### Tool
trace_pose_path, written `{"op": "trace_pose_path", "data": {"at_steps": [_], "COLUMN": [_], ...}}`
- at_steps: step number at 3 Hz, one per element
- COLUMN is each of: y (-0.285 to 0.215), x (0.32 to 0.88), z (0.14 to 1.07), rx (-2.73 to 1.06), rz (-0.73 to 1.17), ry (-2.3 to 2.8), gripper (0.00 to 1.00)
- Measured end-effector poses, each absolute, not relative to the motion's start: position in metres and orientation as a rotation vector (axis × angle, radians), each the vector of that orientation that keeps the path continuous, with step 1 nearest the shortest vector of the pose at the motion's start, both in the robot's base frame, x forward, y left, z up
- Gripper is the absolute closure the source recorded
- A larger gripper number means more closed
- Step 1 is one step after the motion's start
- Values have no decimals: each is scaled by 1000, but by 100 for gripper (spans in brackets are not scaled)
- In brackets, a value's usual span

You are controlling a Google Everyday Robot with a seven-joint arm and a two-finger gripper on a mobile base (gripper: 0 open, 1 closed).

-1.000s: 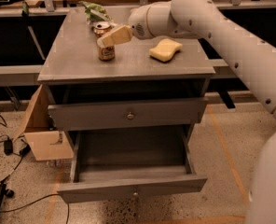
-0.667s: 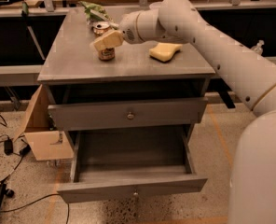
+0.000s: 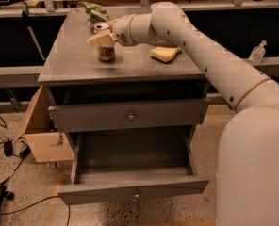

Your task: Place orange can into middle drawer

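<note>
The orange can stands upright on the grey cabinet top, left of centre. My gripper is around the can below its rim, with the arm reaching in from the right. The middle drawer is pulled open below, and its inside shows bare. The upper drawer above it is partly open.
A yellow sponge lies to the right of the can. A green packet sits just behind the gripper. An open cardboard box stands left of the cabinet, with cables on the floor.
My arm has swung left, and the gripper has shifted left and come around the orange can. The can and the drawers have not moved.
</note>
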State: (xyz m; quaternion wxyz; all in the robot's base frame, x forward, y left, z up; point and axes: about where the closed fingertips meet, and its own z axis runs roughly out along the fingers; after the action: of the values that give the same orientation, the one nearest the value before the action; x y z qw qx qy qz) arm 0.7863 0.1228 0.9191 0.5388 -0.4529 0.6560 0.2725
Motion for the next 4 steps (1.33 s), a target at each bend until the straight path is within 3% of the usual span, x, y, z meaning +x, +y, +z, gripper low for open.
{"op": "trace_pose_path", "data": {"at_steps": [2,3,4], "y": [112,60,19], "x": [766,715,657], "z": [939,962,968], "rx": [-1122,-1122,-1081], "rz": [621,564,552], "ry": [1437,1411,1455], "gripper": [87,100,100]}}
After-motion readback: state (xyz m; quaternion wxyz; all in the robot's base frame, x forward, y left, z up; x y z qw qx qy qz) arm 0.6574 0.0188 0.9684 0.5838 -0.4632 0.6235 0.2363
